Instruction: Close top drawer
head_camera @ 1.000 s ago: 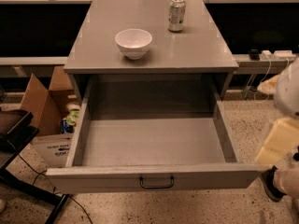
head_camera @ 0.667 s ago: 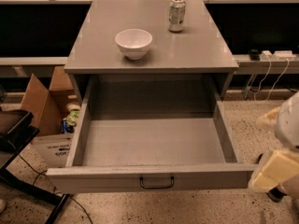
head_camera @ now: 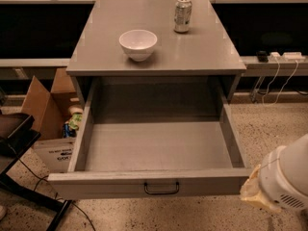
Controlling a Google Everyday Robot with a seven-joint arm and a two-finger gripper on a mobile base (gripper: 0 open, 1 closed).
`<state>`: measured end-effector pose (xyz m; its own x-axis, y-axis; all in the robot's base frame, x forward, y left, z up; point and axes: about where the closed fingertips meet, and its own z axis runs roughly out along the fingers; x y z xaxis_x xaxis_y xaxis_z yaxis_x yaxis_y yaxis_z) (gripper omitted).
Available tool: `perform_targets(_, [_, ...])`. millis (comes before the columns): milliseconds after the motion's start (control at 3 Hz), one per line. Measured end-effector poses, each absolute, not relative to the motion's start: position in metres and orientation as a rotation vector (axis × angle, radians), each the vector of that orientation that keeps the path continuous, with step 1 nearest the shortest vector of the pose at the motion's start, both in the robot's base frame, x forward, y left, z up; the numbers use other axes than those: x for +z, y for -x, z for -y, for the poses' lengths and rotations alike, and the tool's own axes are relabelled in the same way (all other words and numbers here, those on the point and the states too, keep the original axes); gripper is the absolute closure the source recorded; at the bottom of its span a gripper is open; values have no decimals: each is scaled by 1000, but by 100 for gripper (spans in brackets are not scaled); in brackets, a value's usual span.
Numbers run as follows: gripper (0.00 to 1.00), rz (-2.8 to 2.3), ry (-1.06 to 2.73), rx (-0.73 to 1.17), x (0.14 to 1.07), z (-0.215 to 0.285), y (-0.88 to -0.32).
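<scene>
Grey top drawer [head_camera: 106, 186] pulled fully open, tool unseen

claw [head_camera: 253, 195] at lower right, blurred, cropped

Nothing readable here, tbh. The cardboard box [head_camera: 50, 150], far left of the gripper [head_camera: 255, 195], has dark print on its side that I can't make out. Same with the can [head_camera: 182, 15] on the desk [head_camera: 96, 52]. The gripper sits low, just beside the top drawer [head_camera: 96, 184] at its front right corner.

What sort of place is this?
Probably a lab or workshop: speckled hard floor, white cables trailing along the wall, and an open brown cardboard box beside the wide matte-grey top drawer. The robot's gripper is at lower right, by the drawer's front.
</scene>
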<state>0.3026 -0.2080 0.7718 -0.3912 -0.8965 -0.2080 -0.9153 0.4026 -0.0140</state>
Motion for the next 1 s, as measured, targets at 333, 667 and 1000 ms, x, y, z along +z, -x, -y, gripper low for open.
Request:
perform_targets(333, [100, -2451, 1631, 48, 717, 210, -306])
perform_targets(667, [100, -2432, 1603, -54, 697, 210, -318])
perform_targets(1000, [100, -2387, 1604, -101, 688, 197, -330])
